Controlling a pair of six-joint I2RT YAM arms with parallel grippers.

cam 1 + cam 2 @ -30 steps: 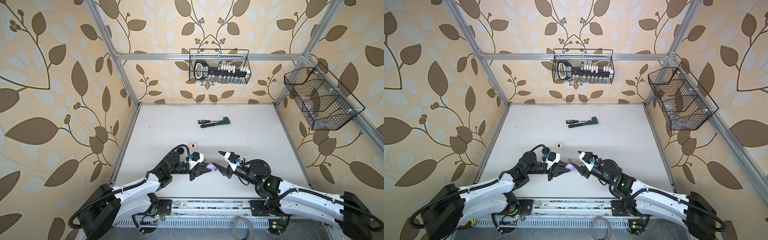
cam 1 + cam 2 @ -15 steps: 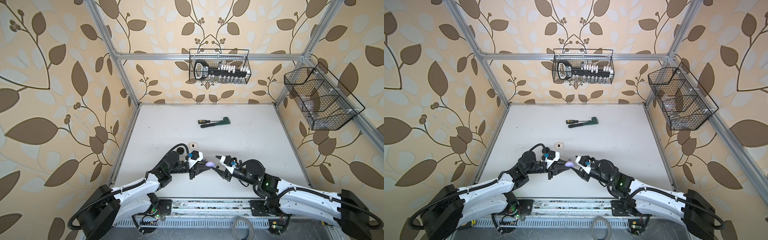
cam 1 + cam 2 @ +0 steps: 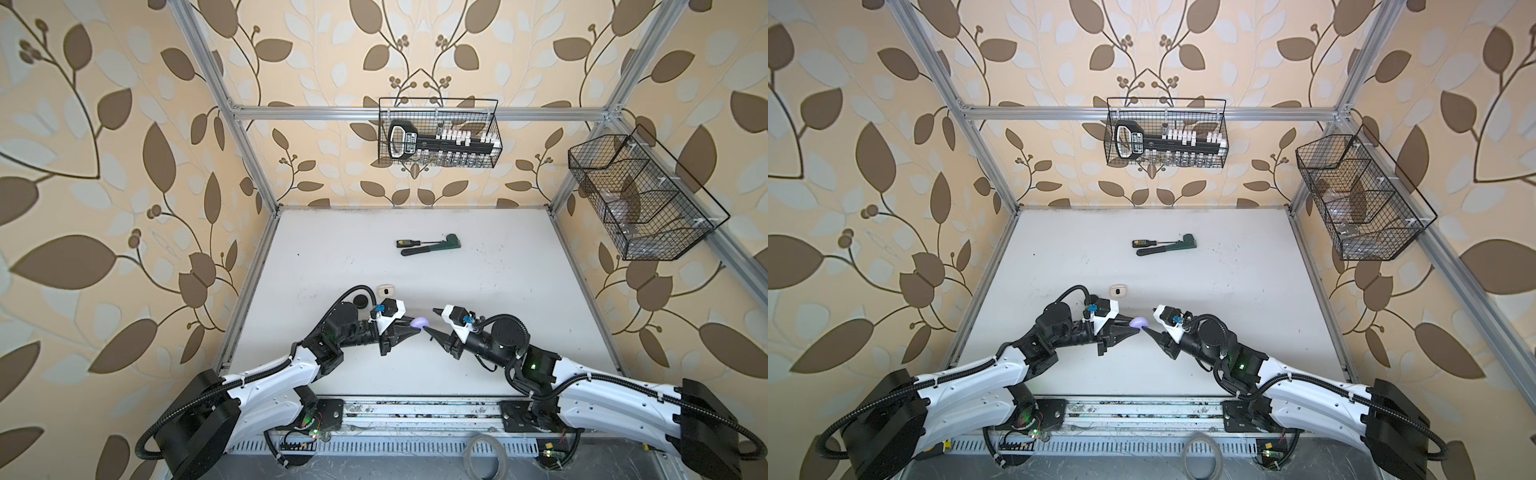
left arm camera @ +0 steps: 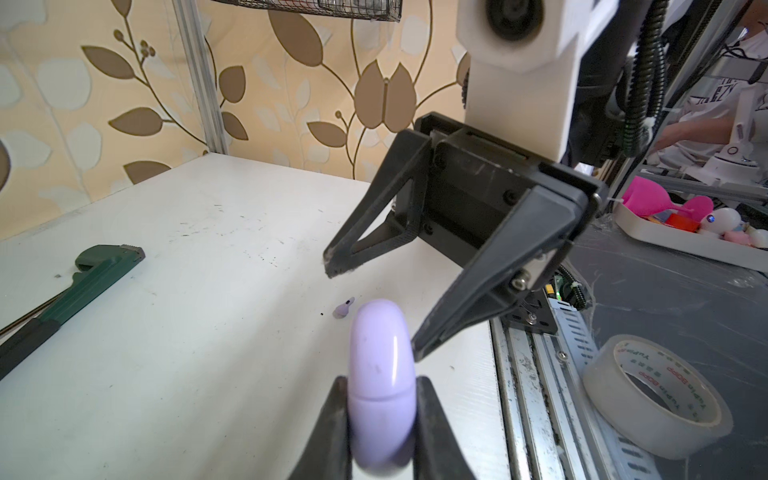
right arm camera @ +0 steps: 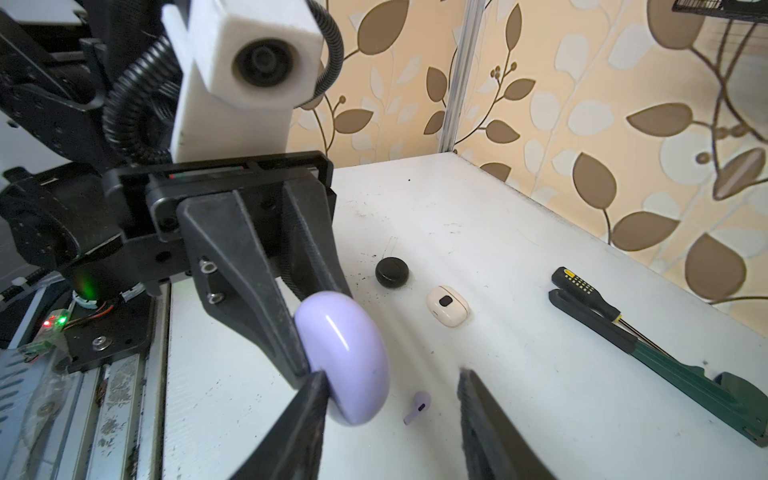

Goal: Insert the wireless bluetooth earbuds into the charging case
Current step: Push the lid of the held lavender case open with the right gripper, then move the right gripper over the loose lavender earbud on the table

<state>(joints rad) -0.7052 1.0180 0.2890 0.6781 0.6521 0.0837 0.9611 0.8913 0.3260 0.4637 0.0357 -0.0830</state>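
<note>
The left gripper (image 4: 382,388) is squeezed shut on the purple case (image 4: 381,353) and holds it up off the white table (image 3: 478,270). In both top views the case is in the front half of the table, at 6 o'clock from the middle. The left gripper points to 3 o'clock. The right gripper (image 5: 392,376) points back at it, to about 9 o'clock, so the two meet nose to nose.

The right gripper is partly open and holds nothing. One of its fingers (image 5: 309,403) touches the side of the case. The other finger stands apart.

One tiny purple earbud (image 5: 417,406) lies flat on the table, just below the case. In the right wrist view it shows in the gap between the right fingers. The top views do not show it. Its stem seems to point to about 4 o'clock, toward the right arm.

The case looks shut, with only a thin line where the lid meets the body. I think the lid has to open first. The right arm is nearer the earbud and has free fingers, so it looks like the one to pick it up.
</note>
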